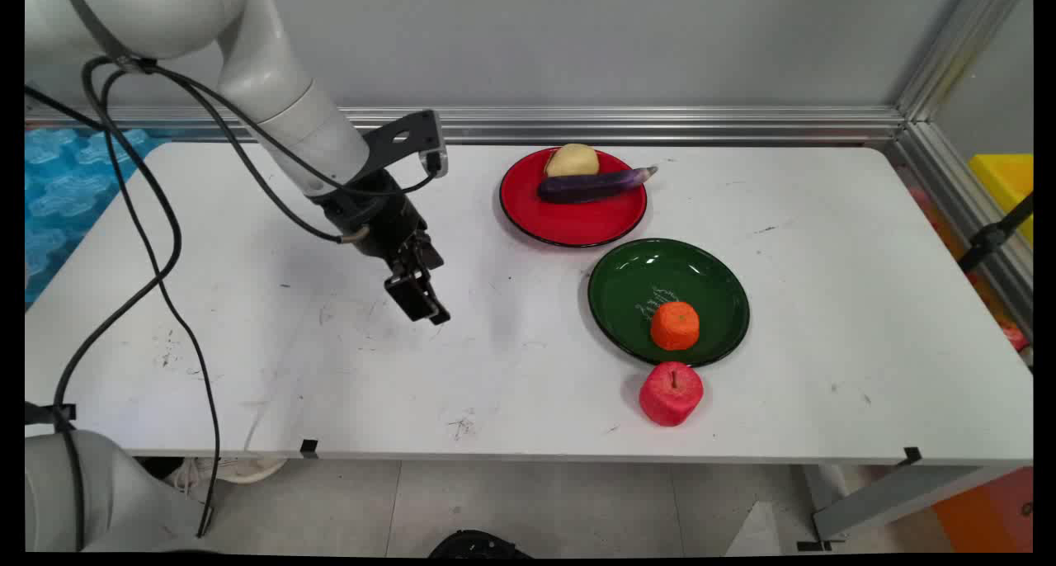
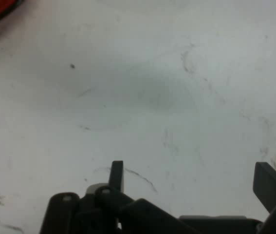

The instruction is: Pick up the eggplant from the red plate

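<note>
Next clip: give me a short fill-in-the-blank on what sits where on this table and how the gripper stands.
1. The eggplant and the potato lie on the ____ plate.
2. The orange fruit sits on the ____ plate.
3. The red apple rests on the ____, just off that plate's near rim.
4. The gripper hangs over bare table with fingers ____, holding nothing.

Missing words: red; green; table; open

table (image 1: 528, 384): white, with faint dark scuffs
gripper (image 1: 425, 302): black
arm (image 1: 280, 79): white, black cables
far plate (image 1: 573, 219): red, dark rim
near plate (image 1: 635, 294): dark green
potato (image 1: 571, 160): pale yellow
eggplant (image 1: 590, 185): dark purple
orange (image 1: 675, 325): orange
apple (image 1: 671, 393): red
wall (image 1: 577, 38): grey
</note>
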Robot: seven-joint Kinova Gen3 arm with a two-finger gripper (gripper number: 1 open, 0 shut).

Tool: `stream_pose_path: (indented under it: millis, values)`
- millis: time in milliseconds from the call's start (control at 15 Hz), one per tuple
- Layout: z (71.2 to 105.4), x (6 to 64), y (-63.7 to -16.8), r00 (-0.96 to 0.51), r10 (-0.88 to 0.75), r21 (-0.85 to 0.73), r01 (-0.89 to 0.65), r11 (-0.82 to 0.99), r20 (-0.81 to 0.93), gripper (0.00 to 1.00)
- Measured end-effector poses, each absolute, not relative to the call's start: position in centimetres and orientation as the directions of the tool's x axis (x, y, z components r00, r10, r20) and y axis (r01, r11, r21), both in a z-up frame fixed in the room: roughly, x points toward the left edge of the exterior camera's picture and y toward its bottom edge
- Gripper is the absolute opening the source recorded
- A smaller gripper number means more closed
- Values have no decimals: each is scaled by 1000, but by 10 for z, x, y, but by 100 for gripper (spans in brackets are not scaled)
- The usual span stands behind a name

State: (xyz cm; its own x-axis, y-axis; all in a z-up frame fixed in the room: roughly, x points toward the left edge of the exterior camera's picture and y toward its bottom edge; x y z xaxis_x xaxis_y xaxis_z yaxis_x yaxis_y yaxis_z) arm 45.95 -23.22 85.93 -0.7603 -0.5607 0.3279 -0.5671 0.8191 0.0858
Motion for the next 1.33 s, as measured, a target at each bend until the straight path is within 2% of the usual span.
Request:
stream_pose_path:
  millis: [267, 867, 1333]
  values:
    - [861, 456, -247, -753, -559, 61, -577, 814, 347, 100]
    - [869, 439, -323, -748, -491, -58, -572, 818, 446, 100]
    - [856, 434, -388, -741, -426, -145, -567, 811, 519, 100]
